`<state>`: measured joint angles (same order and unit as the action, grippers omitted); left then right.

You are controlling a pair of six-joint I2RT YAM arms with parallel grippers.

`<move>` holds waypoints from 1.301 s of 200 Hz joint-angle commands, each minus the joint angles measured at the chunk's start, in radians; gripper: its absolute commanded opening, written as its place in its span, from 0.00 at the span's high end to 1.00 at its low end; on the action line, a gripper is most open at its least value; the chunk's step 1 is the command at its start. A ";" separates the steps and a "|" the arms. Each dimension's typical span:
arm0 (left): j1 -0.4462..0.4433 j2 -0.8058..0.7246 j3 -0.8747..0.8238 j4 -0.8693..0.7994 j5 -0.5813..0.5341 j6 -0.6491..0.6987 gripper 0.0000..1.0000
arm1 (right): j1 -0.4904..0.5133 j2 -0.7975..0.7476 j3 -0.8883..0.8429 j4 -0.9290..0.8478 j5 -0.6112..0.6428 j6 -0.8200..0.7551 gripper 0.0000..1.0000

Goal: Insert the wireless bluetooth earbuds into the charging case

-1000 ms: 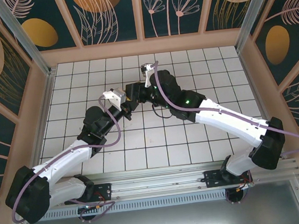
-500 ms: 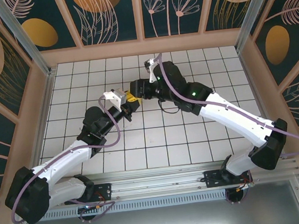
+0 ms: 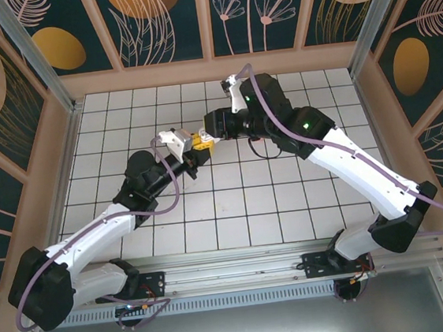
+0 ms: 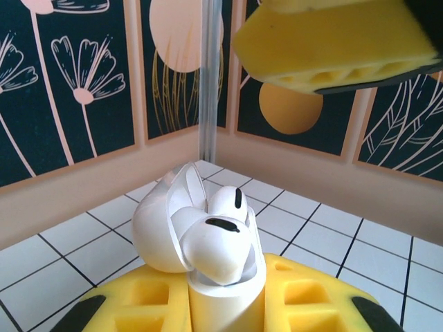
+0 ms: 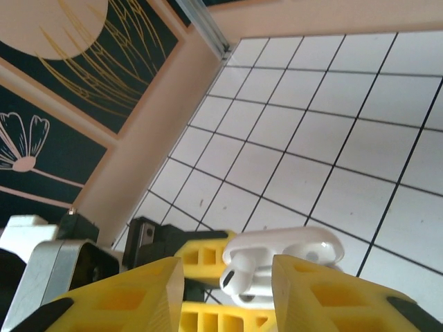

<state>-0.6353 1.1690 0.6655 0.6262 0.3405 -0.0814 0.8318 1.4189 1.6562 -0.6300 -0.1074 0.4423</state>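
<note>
There, the left pincer (image 3: 201, 143) grips the open case (image 4: 223, 304) above the desk's (image 3: 288, 198) far middle with white earbuds (image 4: 214, 247) sitting proud in it, so the empty, spread right pincer (image 5: 228, 282) should press them straight down, gently.

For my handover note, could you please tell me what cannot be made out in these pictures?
Left wrist view: how deep the earbuds sit, hidden inside the charging case; its base is cut off by the bottom edge.
Right wrist view: the case's lower body, behind the right fingers.
Top view: the earbuds, too small at the left gripper.
</note>
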 commanded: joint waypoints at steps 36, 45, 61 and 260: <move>-0.005 0.048 0.096 -0.107 -0.018 0.048 1.00 | 0.001 0.075 0.077 -0.137 0.007 0.032 0.65; -0.004 0.052 0.100 -0.110 -0.017 0.048 1.00 | 0.003 0.092 0.089 -0.154 0.017 0.038 0.65; -0.005 0.057 0.103 -0.113 -0.015 0.053 1.00 | 0.005 0.123 0.120 -0.195 0.041 0.043 0.66; -0.004 0.050 0.092 -0.111 -0.038 0.095 1.00 | 0.046 0.300 0.327 -0.375 0.161 0.079 0.78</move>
<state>-0.6353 1.2243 0.7410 0.4854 0.3058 -0.0029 0.8722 1.7161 1.9488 -0.9703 0.0032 0.5026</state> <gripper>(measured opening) 0.190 0.252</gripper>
